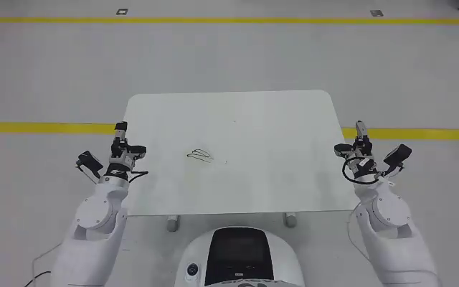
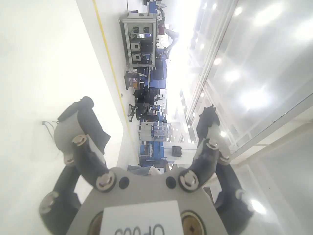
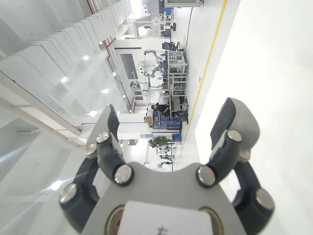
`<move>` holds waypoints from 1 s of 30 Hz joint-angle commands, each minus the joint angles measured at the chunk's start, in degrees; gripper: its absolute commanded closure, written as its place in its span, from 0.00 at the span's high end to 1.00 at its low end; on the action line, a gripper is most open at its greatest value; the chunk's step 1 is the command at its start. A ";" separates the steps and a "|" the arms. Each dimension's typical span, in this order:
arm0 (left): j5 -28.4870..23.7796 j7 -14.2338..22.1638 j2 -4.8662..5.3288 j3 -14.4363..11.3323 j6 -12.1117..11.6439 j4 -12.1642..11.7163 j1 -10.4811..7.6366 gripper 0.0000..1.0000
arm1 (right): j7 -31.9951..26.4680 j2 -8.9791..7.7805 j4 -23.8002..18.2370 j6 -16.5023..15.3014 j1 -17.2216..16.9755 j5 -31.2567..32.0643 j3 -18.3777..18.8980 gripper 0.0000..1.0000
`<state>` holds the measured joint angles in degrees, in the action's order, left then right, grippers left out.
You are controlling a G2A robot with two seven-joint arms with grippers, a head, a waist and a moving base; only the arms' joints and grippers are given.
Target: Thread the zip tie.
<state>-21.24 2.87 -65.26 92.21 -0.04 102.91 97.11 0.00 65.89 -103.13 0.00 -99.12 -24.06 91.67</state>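
Observation:
A thin black zip tie (image 1: 200,154), bent into a loose loop, lies on the white table (image 1: 272,136), left of its middle. My left gripper (image 1: 120,129) is held at the table's left edge, well to the left of the tie. In the left wrist view this gripper (image 2: 146,106) is open with nothing between its fingers. My right gripper (image 1: 361,127) is held just off the table's right edge, far from the tie. The right wrist view has that gripper (image 3: 171,107) open and empty too.
The table's rounded corners and edges sit close beside both grippers. A yellow floor line (image 1: 43,128) runs behind the table on both sides. Bare table surface surrounds the tie.

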 commanded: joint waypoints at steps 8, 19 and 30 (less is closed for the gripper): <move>4.27 8.21 0.26 0.00 -1.48 -2.55 -2.30 1.00 | 0.00 0.00 0.00 0.00 0.00 0.00 0.00 1.00; 4.27 8.21 0.26 0.00 -1.48 -2.55 -2.30 1.00 | 0.00 0.00 0.00 0.00 0.00 0.00 0.00 1.00; 5.89 9.16 0.38 -0.33 1.91 -1.00 -4.15 1.00 | 0.00 0.00 0.00 0.00 0.00 0.00 0.00 1.00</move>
<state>-16.08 11.67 -64.93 91.97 0.30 101.44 93.61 0.00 65.89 -103.13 0.00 -99.12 -24.06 91.67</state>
